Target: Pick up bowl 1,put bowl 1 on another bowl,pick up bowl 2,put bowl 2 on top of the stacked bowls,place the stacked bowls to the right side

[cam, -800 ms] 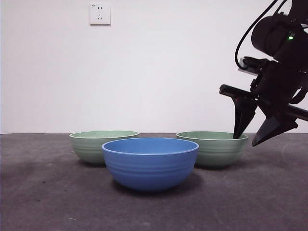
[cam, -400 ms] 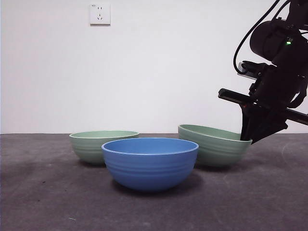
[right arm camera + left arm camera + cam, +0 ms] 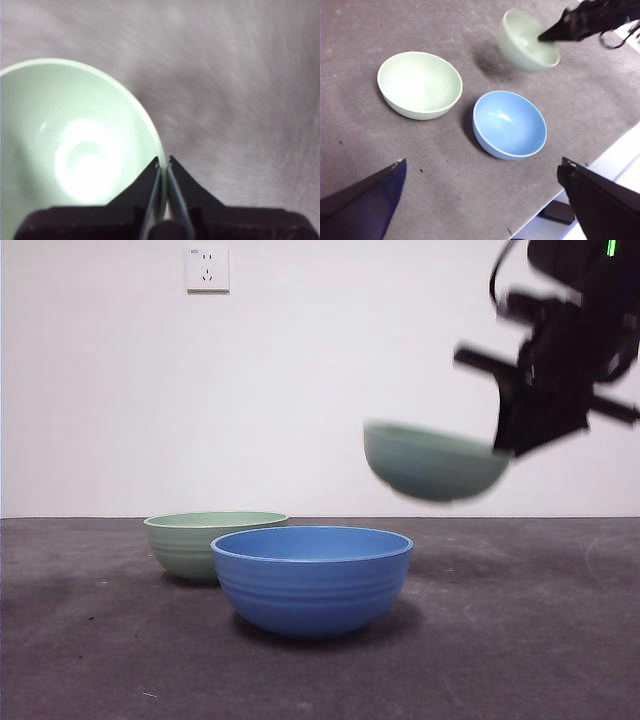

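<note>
My right gripper (image 3: 512, 440) is shut on the rim of a pale green bowl (image 3: 432, 462) and holds it in the air, above the table and to the right of the blue bowl (image 3: 312, 579). The right wrist view shows both jaws pinching that green bowl's rim (image 3: 159, 165), one inside and one outside. The blue ribbed bowl (image 3: 509, 124) stands on the table at the front. Behind it to the left stands a second pale green bowl (image 3: 214, 543). My left gripper (image 3: 480, 200) hangs high over the table, open and apart from all bowls.
A dark grey mat (image 3: 520, 640) covers the table. Its edge (image 3: 580, 165) runs close to the blue bowl in the left wrist view. A white wall with a socket (image 3: 207, 269) stands behind.
The right gripper closed on the right green bowl's rim, tilted it, then lifted it off the table. The blue bowl and the left green bowl have not moved.
</note>
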{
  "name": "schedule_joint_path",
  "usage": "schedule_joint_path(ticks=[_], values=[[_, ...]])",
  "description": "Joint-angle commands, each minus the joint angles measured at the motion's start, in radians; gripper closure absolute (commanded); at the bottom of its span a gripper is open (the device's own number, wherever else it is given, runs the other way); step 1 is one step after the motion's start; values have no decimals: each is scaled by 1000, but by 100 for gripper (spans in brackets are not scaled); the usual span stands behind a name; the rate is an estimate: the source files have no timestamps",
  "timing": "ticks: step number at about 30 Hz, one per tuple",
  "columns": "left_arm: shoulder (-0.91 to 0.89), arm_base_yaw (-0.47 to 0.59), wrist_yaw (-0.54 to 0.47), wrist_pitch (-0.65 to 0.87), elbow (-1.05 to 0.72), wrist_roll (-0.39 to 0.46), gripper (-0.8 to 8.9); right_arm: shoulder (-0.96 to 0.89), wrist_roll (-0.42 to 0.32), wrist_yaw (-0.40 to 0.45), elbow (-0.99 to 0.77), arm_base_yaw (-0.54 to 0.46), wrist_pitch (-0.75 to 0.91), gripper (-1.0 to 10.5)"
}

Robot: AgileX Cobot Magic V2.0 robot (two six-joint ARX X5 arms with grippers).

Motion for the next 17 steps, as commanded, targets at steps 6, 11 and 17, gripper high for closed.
schedule_joint_path(ticks=[6, 11, 17], values=[[2, -3, -1, 4, 0, -3, 275, -101, -47, -4, 3, 138, -130, 963], [2, -3, -1, 3, 0, -3, 275, -87, -50, 7, 2, 243, -151, 963], [2, -3, -1, 3, 0, -3, 275, -26, -50, 82, 2, 322, -147, 963]])
